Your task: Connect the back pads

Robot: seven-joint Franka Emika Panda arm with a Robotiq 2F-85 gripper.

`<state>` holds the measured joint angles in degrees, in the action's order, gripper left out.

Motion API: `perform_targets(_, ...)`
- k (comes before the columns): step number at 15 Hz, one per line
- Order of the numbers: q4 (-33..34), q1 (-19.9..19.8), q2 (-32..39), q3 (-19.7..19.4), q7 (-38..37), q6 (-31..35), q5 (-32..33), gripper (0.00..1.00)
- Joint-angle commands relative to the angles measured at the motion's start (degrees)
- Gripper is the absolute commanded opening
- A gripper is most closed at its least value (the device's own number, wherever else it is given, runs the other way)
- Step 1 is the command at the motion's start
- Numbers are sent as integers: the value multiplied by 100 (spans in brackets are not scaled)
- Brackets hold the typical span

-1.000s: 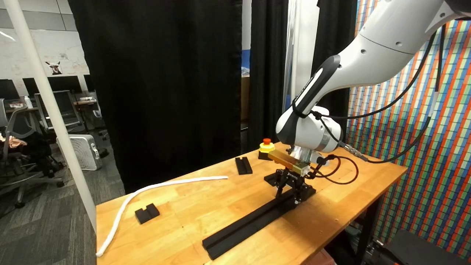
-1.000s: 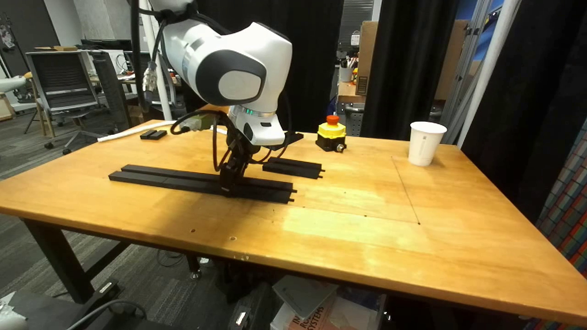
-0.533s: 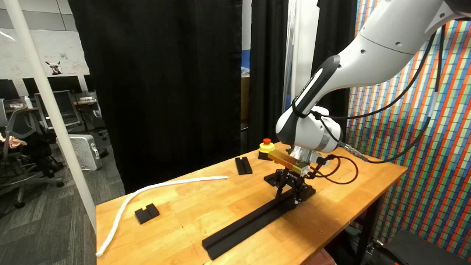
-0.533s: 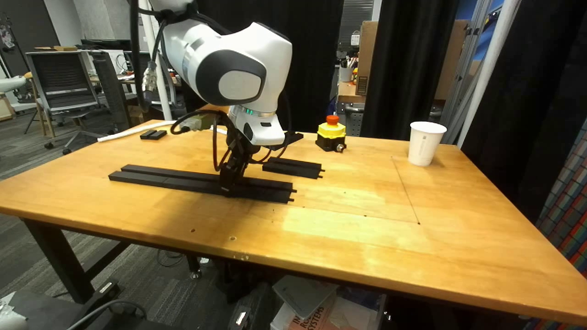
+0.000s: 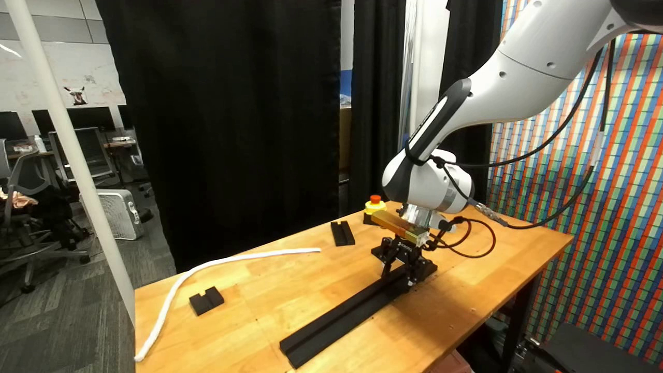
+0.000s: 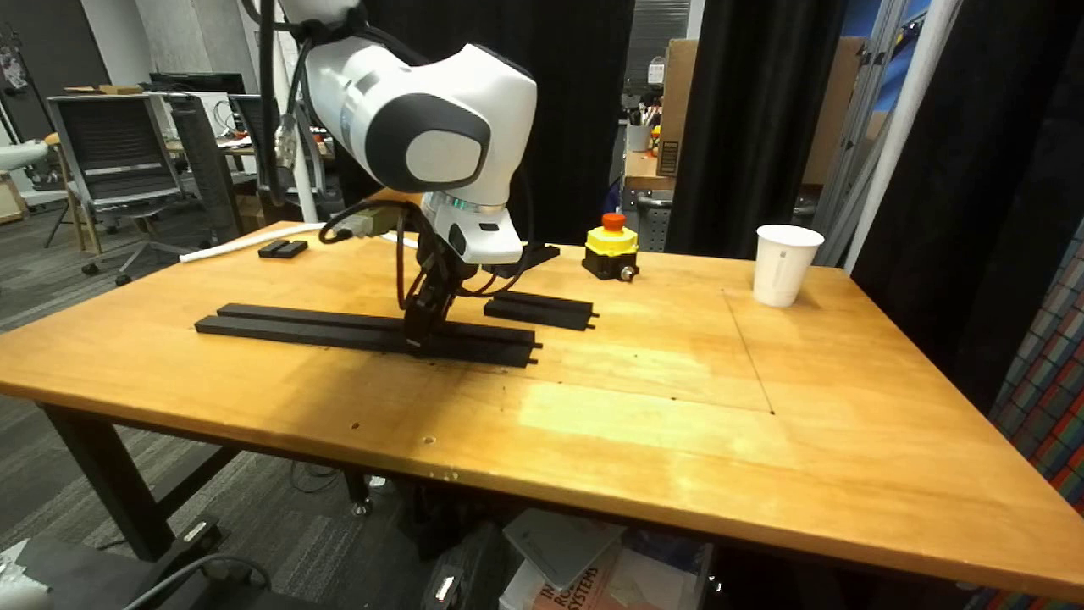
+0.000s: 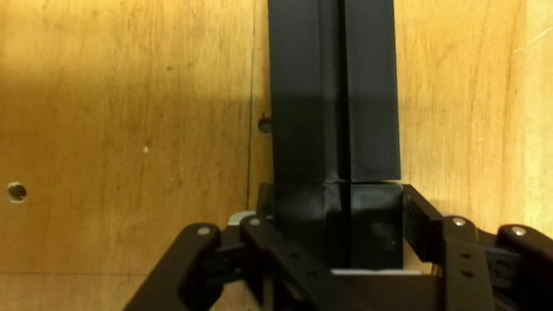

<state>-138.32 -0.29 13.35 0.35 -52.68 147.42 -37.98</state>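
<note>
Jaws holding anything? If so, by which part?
A black pad, gripped across its two long sides, close to the end that faces the neighbouring pad.

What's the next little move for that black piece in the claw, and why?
Probably a release of the gripped pad where it lies, against the next pad. The gripper has the former by both sides, the two pads nearly line up, and in the wrist view only a thin gap shows toward the right of their seam.
</note>
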Motion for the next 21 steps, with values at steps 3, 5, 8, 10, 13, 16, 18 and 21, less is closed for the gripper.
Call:
perform_targets(3,294,-2,338,113,290,74,-459,93)
perform_targets(5,319,-14,362,127,450,87,-648,98)
perform_targets(8,380,-5,422,103,675,70,-839,100)
perform_targets(10,310,37,302,48,721,1,-744,100)
perform_targets(13,35,214,-233,-108,408,-162,-94,100)
perform_targets(16,-349,289,-1075,-145,436,-571,914,100)
perform_targets(18,-550,185,-1677,-100,669,-1185,1435,100)
perform_targets(21,-835,52,-2591,-117,1251,-2241,1874,100)
